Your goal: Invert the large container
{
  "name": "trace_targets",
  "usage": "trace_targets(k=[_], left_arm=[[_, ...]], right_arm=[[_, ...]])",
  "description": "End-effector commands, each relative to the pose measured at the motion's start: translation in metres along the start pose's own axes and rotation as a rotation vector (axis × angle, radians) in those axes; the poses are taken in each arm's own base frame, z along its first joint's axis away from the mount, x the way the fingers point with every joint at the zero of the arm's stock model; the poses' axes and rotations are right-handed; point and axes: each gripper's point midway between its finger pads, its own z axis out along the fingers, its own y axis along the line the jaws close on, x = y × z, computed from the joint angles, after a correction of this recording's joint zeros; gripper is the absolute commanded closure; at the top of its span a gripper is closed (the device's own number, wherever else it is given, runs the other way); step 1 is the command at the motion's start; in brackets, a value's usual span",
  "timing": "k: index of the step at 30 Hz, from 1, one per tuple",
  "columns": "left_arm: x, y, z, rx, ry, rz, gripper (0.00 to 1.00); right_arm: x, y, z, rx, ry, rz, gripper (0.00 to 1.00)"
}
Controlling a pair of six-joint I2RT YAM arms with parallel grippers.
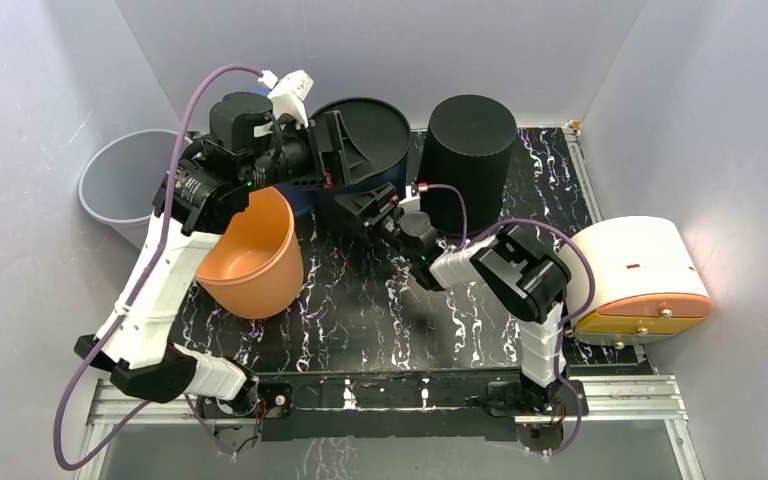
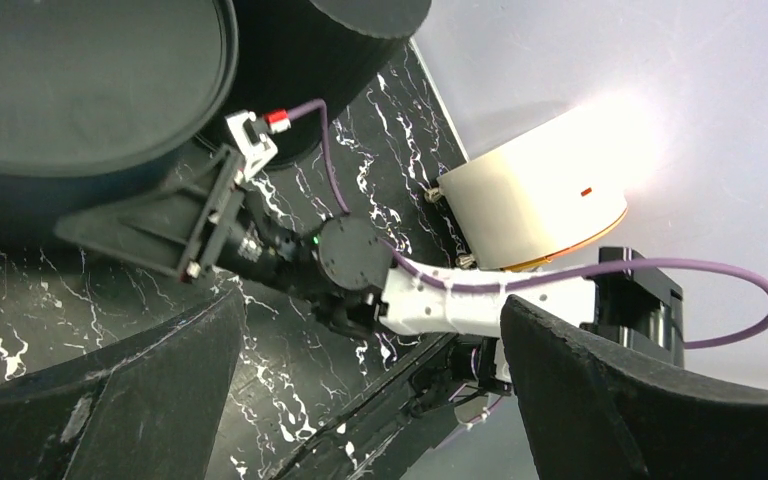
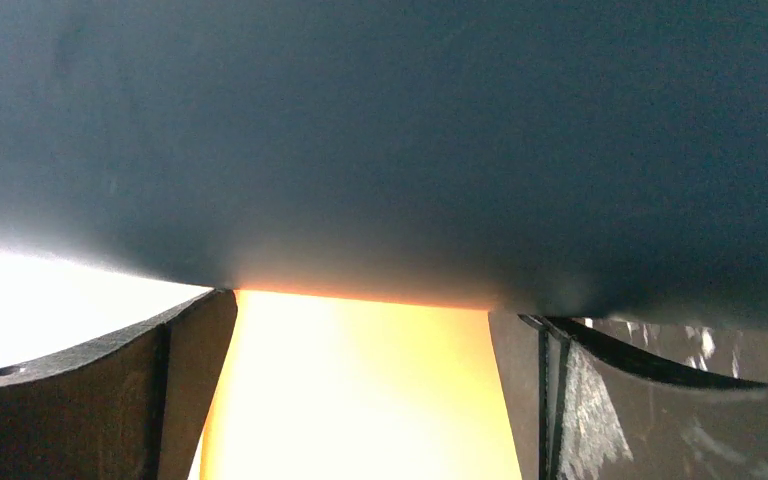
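The large container (image 1: pixel 380 130), a dark blue tub, sits tilted at the back of the mat with one round face toward the camera. In the left wrist view it (image 2: pixel 80 90) fills the top left. My left gripper (image 1: pixel 345 150) is open at its left edge, its jaws (image 2: pixel 370 400) wide apart with nothing between them. My right gripper (image 1: pixel 365 212) is open low against the tub's near side, also seen from the left wrist (image 2: pixel 160 225). In the right wrist view the tub's dark wall (image 3: pixel 380 140) covers the top, just above the open right gripper (image 3: pixel 360 400).
A black container (image 1: pixel 470 150) stands upside down right of the tub. An orange container (image 1: pixel 260 250) lies under the left arm and glows between the right fingers (image 3: pixel 360 350). A grey bin (image 1: pixel 120 185) is at far left, and a white and orange container (image 1: pixel 640 270) at far right.
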Motion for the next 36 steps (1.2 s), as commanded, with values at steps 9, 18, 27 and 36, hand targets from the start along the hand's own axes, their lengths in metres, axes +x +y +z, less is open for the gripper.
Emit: trace_targets(k=[9,18,27,36], left_arm=[[0.007,0.005,-0.008,-0.001,-0.027,-0.003,0.02],[0.014,0.018,-0.001,-0.040,-0.019,0.012,0.01],[0.010,0.067,-0.061,-0.373,-0.034,0.132,0.02],[0.076,0.131,-0.079,-0.620,0.061,0.013,0.02]], right_arm=[[-0.056,0.032,0.015,-0.027,-0.033,-0.203,0.04],[-0.084,-0.001,-0.053,0.136,-0.105,-0.279,0.02],[-0.065,0.005,-0.003,0.016,0.006,-0.205,0.04],[-0.100,0.005,-0.009,0.058,0.039,-0.212,0.07]])
